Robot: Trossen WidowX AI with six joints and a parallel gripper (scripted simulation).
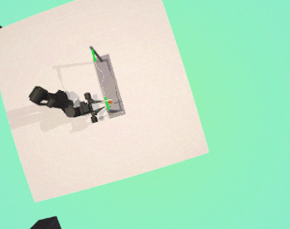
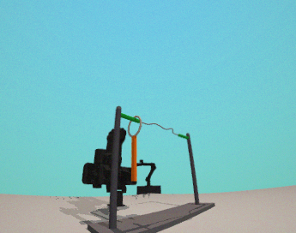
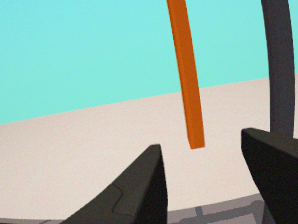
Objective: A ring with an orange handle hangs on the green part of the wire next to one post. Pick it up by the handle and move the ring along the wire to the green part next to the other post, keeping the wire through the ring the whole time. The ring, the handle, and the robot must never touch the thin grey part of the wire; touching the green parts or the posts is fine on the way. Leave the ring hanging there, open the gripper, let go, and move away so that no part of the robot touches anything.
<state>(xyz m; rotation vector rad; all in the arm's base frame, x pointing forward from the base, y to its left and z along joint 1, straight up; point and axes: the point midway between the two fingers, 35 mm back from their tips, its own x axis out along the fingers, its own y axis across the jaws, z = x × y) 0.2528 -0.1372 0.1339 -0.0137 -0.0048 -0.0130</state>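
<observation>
- Ring (image 2: pixel 134 125) is seen hanging on the green wire end beside the near post (image 2: pixel 115 167); nothing is moved yet.
- Gripper (image 3: pixel 202 183) is partly spread, empty, with the orange handle (image 3: pixel 184 63) lined up ahead; grasp and traverse are left.

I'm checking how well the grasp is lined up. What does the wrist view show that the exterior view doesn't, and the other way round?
Only the wrist view shows the two fingers standing apart, with the handle's lower end hanging free in the gap beyond them, not gripped. Only the exterior view shows the ring hanging on the green part by the near post, the thin grey wire and the far post. Both show the orange handle, a dark post and the grey base.
</observation>
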